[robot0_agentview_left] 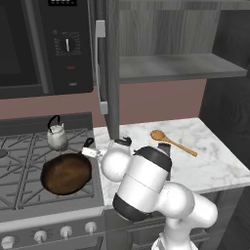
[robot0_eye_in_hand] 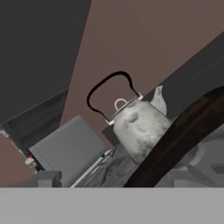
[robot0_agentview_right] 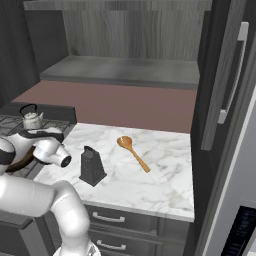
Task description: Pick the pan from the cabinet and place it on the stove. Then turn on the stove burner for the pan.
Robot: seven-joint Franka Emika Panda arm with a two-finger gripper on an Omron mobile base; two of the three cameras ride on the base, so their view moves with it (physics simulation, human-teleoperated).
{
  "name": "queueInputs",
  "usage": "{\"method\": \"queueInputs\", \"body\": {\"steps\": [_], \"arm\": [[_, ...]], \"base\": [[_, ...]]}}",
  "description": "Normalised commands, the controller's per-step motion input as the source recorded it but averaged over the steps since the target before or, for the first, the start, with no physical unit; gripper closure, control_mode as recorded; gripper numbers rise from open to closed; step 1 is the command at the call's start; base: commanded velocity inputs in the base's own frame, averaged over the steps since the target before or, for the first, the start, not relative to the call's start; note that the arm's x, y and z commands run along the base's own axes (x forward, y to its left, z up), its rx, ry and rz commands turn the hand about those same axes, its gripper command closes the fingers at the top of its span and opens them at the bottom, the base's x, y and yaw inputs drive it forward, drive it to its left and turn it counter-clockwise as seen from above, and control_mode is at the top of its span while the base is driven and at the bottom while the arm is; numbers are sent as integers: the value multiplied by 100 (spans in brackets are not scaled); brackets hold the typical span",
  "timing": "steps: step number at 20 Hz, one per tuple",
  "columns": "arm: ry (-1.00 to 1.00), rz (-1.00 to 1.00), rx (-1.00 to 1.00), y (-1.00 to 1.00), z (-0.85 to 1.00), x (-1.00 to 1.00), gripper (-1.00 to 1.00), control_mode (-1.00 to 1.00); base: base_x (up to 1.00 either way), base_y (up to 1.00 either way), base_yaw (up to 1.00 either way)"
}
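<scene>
Tool point(robot0_agentview_left: 97, 153) sits right at the end of the pan's handle, and from the left base view you can make out its silver-and-dark tip beside that handle, but you cannot tell from these pictures whether the jaws stand apart or together. Just ahead of and below the tool, the pan point(robot0_agentview_left: 66, 173) lies flat on the stove point(robot0_agentview_left: 19, 195), over the front grate, with its long thin handle point(robot0_agentview_left: 88, 143) angling up toward the tool. Beyond the pan from the tool stands the small kettle point(robot0_agentview_left: 56, 136), close to the pan's far rim but apart from it; the hand view has the kettle behind the dark curved rim. Treat the pan as rigid and probably fairly heavy, with its weight far out from the handle, so it would likely droop or twist if lifted from the handle's end. If you must move it again, grip the handle nearer the bowl. Behind the tool, on the counter point(robot0_agentview_left: 215, 166), lies a wooden spoon point(robot0_agentview_left: 171, 141).
</scene>
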Motion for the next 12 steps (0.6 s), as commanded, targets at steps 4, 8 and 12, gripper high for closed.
{"method": "queueInputs", "body": {"steps": [4,8,12], "arm": [[0,-8,0,22,0,-12,-100,-100],[0,-15,0,44,0,-8,-100,-100],[2,-18,-2,34,0,-10,-100,-100]], "base": [[0,0,0],[0,0,0],[0,0,0]]}}
